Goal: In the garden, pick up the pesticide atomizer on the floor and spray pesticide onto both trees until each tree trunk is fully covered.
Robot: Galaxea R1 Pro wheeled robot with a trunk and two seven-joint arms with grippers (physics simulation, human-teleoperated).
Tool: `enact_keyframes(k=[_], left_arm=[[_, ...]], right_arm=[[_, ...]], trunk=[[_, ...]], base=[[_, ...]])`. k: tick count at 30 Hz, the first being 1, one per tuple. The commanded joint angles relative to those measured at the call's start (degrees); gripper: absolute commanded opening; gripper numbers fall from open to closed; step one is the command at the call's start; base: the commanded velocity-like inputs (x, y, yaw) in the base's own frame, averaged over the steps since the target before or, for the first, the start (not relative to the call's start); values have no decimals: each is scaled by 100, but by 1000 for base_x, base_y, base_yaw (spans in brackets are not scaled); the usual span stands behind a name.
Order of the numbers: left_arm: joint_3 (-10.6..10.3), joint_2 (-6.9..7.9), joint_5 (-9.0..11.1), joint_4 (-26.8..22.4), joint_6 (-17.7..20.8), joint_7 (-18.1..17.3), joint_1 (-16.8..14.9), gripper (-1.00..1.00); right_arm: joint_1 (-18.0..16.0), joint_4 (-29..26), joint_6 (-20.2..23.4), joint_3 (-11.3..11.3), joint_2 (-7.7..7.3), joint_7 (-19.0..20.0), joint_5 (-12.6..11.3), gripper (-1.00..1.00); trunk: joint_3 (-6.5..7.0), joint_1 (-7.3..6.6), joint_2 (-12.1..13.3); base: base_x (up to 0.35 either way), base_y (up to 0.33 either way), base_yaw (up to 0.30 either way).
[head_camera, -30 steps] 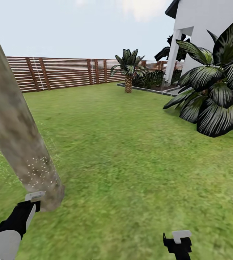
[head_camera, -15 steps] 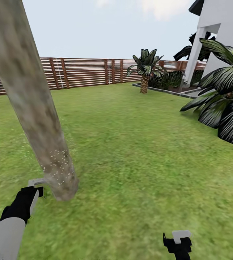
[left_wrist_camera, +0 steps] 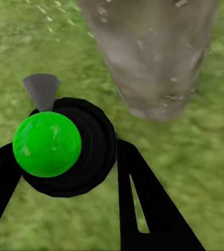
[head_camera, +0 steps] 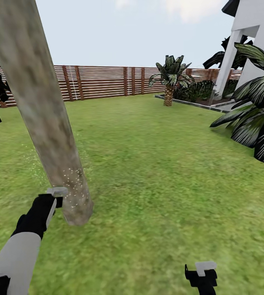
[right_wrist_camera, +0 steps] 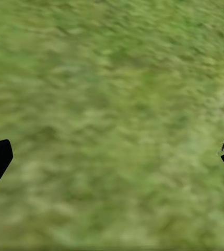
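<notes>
While the left gripper (left_wrist_camera: 65, 172) is clamping the pesticide atomizer (left_wrist_camera: 59, 144) beside the tree trunk (head_camera: 46, 119), it's probably handling light and rigid; right gripper (right_wrist_camera: 112, 157) is hanging wide open.

Right by the left gripper (head_camera: 56, 192) the tree trunk (head_camera: 46, 119) looks like rough, matt, blotchy bark dotted with pale specks, the atomizer (left_wrist_camera: 65, 144) it's clamping is shiny black plastic with a glossy green ball, and the grass (head_camera: 160, 184) reads soft and blurry.

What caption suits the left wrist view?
Left gripper holding a green-topped sprayer beside the speckled base of a tree trunk on grass.
</notes>
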Motion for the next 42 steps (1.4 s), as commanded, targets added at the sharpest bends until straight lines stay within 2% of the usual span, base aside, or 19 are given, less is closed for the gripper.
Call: enact_keyframes(k=[1, 4, 5, 7, 11, 17, 20, 23, 25, 26, 28, 35, 42], left_arm=[[14, 74, 5, 3, 11, -1, -28, -100], [51, 465, 22, 14, 23, -58, -10, -100], [21, 612, 4, 14, 24, -290, 27, -100], [-39, 600, -24, 6, 26, -440, 48, -100], [-37, 586, -26, 5, 32, -462, 46, -100], [-43, 591, -19, 5, 27, -475, 48, -100], [-86, 618, -24, 5, 18, -642, 47, -100], [-231, 663, -34, -2, 16, -871, 52, -100], [-490, 658, -35, -3, 16, -953, 56, -100], [-730, 665, -37, 1, 16, -1132, 57, -100], [-847, 672, -44, -1, 16, -1366, 56, -100], [-881, 701, -71, 13, 16, -1434, 75, -100], [-791, 795, -61, -125, 33, -1426, 146, -100]], right_arm=[[1, 0, 0, -1, 0, 0, 0, 100], [1, 0, 1, -1, 0, 0, 0, 100], [0, 0, 0, 0, 0, 0, 0, 100], [0, 1, 0, -1, -10, 0, 0, 100], [0, 0, 0, -1, -81, 0, 0, 100], [1, 0, 0, 1, -88, 0, 0, 100], [0, 0, 1, 0, -88, 0, 0, 100], [0, 0, 0, 1, -88, 0, 0, 100], [0, 0, 1, 2, -88, 0, 0, 100], [2, 0, 0, 3, -88, 0, 0, 100], [0, 0, 0, 1, -88, 0, 0, 100], [0, 0, 0, 1, -88, 0, 0, 100], [0, 0, 0, 3, -88, 0, 0, 100]], trunk=[[1, 0, 0], [8, 0, 0], [8, 0, 0], [9, 0, 0], [9, 0, 0], [9, 0, 0], [9, 0, 0], [9, 0, 0], [9, 0, 0], [9, 0, 0], [9, 0, 0], [9, 0, 0], [9, 0, 0]], base=[[0, 0, -127], [0, 0, -232], [0, 0, -71], [3, 0, -15], [220, 0, -2], [151, 0, 0], [4, 0, 0], [0, 0, 0], [0, 0, 0], [0, 0, 0], [0, 0, 0], [-23, 10, 0], [-287, 148, 0]])
